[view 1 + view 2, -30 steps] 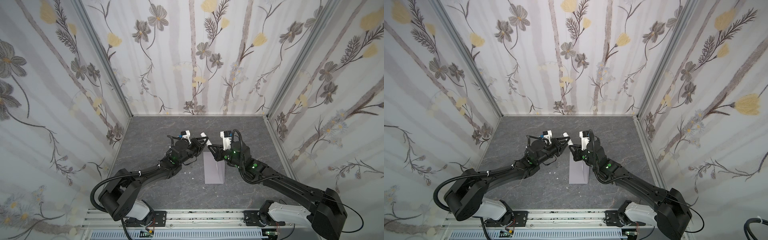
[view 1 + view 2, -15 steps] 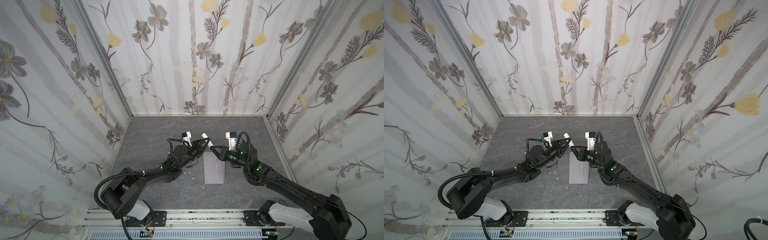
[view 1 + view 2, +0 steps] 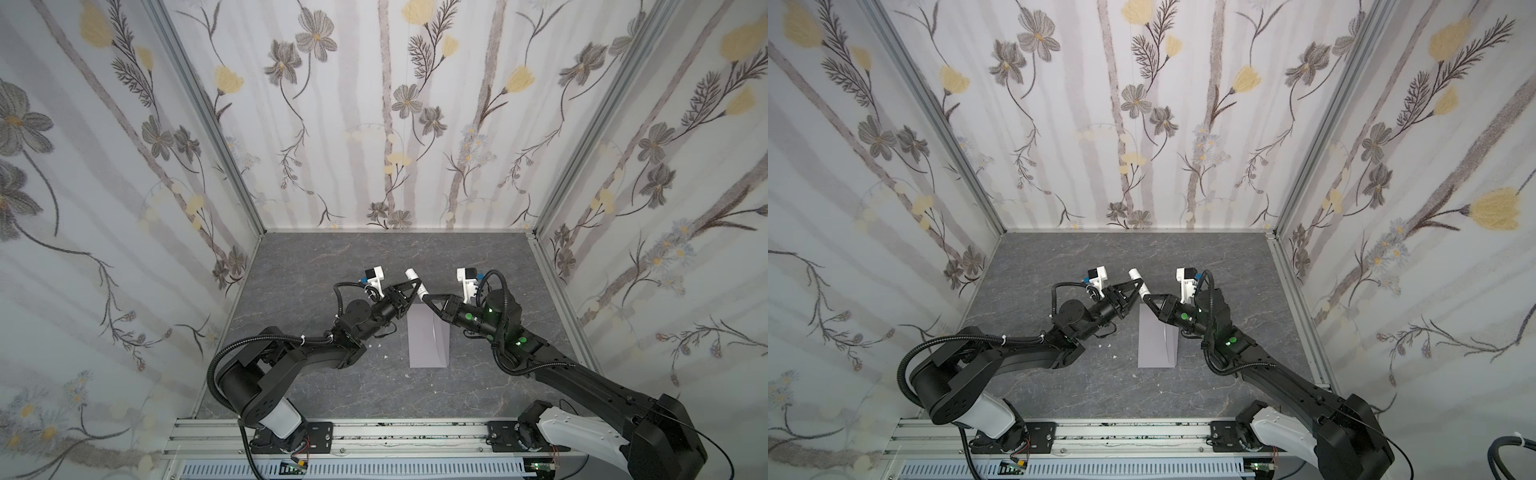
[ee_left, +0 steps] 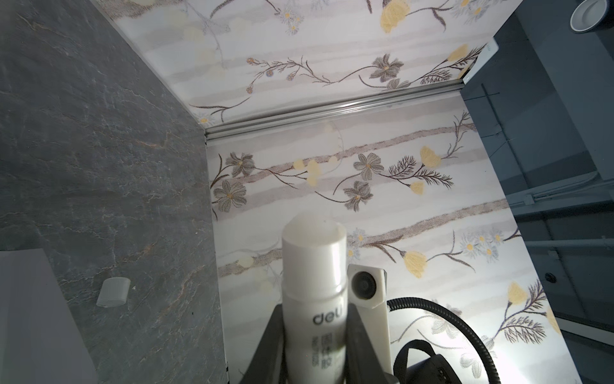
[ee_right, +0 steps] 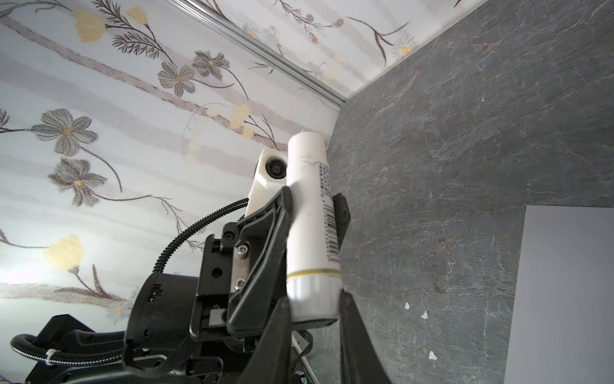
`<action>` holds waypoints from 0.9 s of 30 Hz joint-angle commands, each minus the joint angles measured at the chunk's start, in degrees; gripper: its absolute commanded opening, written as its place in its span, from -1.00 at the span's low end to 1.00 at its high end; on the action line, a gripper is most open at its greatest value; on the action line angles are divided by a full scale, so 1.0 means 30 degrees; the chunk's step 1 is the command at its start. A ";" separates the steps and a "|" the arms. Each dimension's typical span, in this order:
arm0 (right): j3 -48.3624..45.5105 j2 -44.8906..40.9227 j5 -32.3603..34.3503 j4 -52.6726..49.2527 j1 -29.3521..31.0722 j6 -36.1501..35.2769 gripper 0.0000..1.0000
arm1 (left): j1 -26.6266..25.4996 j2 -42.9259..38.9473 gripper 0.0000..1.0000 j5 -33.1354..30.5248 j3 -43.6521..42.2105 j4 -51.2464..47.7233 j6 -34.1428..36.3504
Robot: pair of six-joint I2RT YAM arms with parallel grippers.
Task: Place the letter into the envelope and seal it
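i count one envelope (image 3: 428,340), one glue stick (image 3: 413,275), one cap (image 4: 113,292) and a few white specks (image 3: 385,356) on my bench (image 3: 332,266).

You've got a white glue stick (image 4: 314,282) tilted, its end uncapped, up off the grey marbled table (image 4: 99,133). A small pale cap (image 4: 113,292) lies well apart from that stick. White scraps (image 3: 385,356) dot the table in front of it, and floral walls (image 3: 374,124) rise behind it.

smooth white plastic glue stick (image 4: 314,299); matt paper envelope (image 3: 428,340); veined stone-look tabletop (image 3: 316,257).
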 commanded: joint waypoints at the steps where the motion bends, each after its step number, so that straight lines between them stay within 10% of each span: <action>1: -0.0163 -0.0025 0.1830 0.2926 -0.0391 0.1380 -0.60 | -0.0173 0.1010 -1.00 0.2392 -0.0234 0.4097 -0.1462; 11: -0.0800 -0.0114 0.1380 0.3607 -0.0732 0.2019 -0.57 | -0.0308 0.1147 -1.00 0.2524 -0.0062 0.4200 -0.0998; 17: -0.0152 -0.0658 0.2233 0.1281 -0.0680 -0.0721 -0.14 | -0.0294 0.1169 -1.00 0.1821 -0.0485 0.4156 -0.1305; 27: 0.2822 -0.1699 1.3299 -0.8247 0.4656 -1.0345 -0.05 | -0.0033 0.1514 -1.00 0.1058 -0.0637 0.3578 -0.2742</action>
